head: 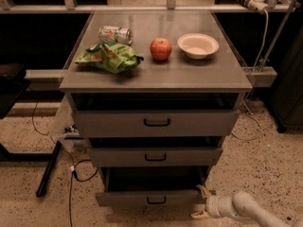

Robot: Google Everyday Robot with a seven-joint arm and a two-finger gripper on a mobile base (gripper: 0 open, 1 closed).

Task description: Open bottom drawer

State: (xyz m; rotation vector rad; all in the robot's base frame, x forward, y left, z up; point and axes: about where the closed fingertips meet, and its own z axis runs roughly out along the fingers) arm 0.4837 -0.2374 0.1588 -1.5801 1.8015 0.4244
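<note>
At the lower centre of the frame, the bottom drawer (pixel 128 198) stood partly out. The tool (pixel 201 203), spread open, sat at its right corner. Pulling there, I reckoned, might skew and jam it, or slip off.

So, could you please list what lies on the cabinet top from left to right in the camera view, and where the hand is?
Green snack bag → silver can → apple → white bowl. The hand is low, by the right front corner of the bottom drawer.
</note>
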